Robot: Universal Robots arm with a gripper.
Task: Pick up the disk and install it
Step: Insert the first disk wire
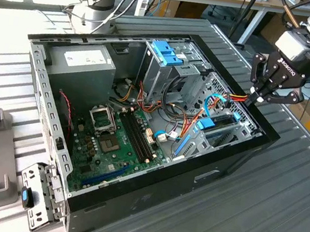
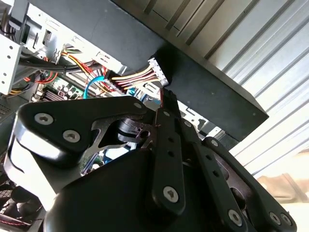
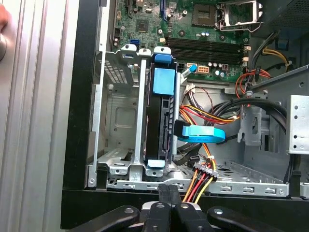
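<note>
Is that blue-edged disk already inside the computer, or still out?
In. The disk stands on edge in a metal bay of the open case.

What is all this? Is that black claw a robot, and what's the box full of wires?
Yes, it's a robot arm. The claw is its gripper. Its jaws are closed together, right by a bundle of red and yellow wires at the edge of the box. I can't tell if they pinch anything. The box is an open computer case lying on a ribbed metal table. One picture comes from a camera standing off the arm. The other two come from cameras riding on the arm, looking past the claw. The disk, dark with light-blue rails, stands in a metal slot inside the case.
</note>
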